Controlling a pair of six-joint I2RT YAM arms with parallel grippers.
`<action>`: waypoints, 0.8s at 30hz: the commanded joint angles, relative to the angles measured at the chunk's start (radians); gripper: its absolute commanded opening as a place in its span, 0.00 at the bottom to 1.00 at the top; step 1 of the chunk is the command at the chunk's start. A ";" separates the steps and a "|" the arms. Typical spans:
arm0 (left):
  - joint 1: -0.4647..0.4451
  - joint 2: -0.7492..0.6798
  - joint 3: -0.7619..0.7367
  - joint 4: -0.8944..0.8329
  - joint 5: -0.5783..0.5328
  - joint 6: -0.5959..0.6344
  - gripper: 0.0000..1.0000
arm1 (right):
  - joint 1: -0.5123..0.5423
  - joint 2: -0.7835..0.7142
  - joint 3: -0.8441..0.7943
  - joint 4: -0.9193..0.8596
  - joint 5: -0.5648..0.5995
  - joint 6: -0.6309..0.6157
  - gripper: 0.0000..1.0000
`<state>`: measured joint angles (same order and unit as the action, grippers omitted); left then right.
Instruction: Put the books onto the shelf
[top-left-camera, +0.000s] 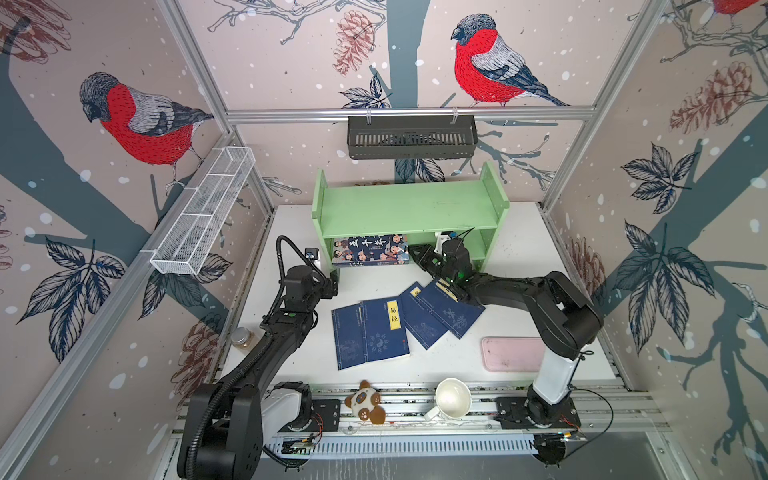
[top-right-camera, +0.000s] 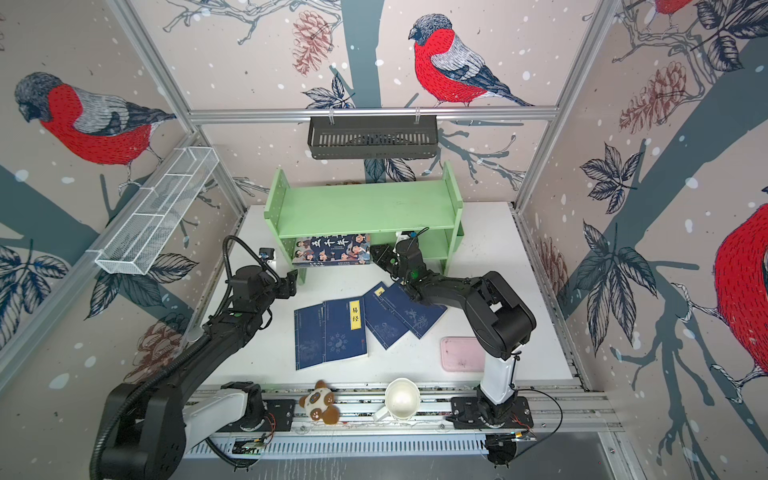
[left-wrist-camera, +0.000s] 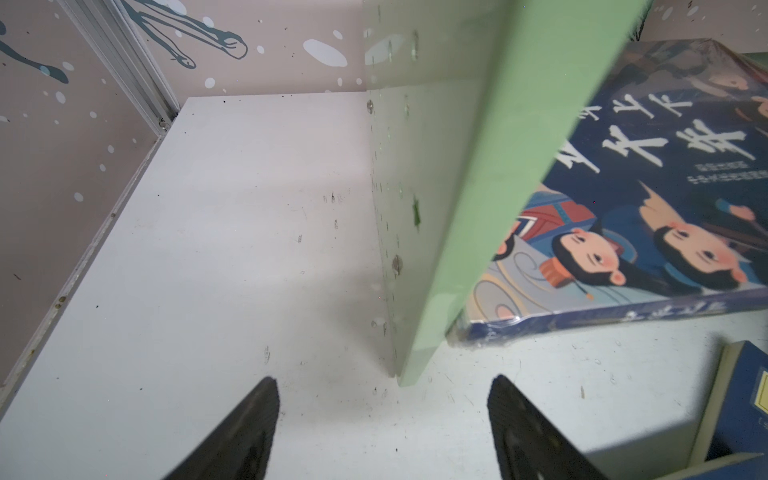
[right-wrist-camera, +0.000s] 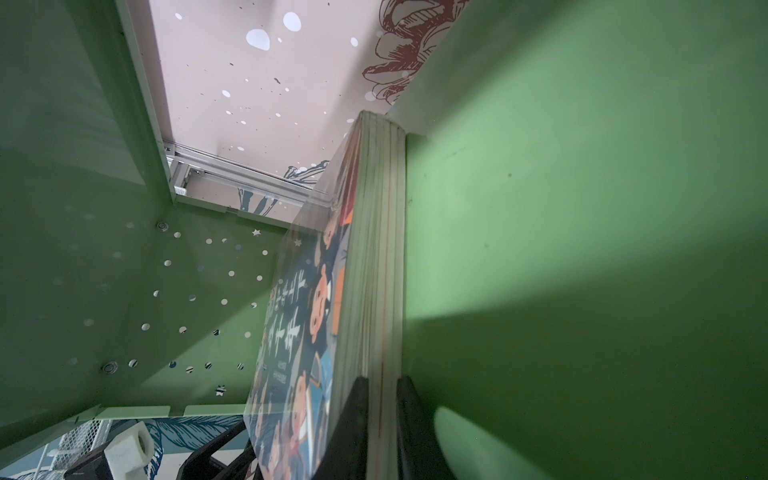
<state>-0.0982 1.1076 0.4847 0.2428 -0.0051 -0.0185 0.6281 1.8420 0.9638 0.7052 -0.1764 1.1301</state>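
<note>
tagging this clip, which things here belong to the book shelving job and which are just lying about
Belongs to the job: green shelf; cartoon book, at the right gripper's fingertips; four navy books on the table.
Lying about: pink tray, white mug, plush toy, jar, black basket, wire basket.

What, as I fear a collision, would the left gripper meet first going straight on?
Probably the shelf: its side panel's front edge stands right ahead of the open left gripper.

You see the cartoon book (top-left-camera: 370, 249) only partly, under the top board of the shelf (top-left-camera: 411, 208); the right arm (top-left-camera: 519, 291) partly hides the rightmost navy book (top-left-camera: 453, 313).
</note>
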 joint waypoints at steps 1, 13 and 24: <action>0.002 0.002 0.003 0.050 -0.024 0.011 0.79 | 0.011 0.011 0.012 -0.003 -0.043 -0.007 0.17; 0.003 0.000 0.005 0.039 -0.006 -0.001 0.79 | 0.005 0.017 0.034 -0.039 -0.033 -0.020 0.27; 0.003 -0.018 0.007 0.000 0.012 -0.001 0.79 | 0.004 -0.054 -0.019 -0.073 0.025 -0.044 0.33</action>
<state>-0.0982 1.0988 0.4850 0.2409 -0.0162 -0.0261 0.6289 1.8069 0.9562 0.6678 -0.1738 1.1183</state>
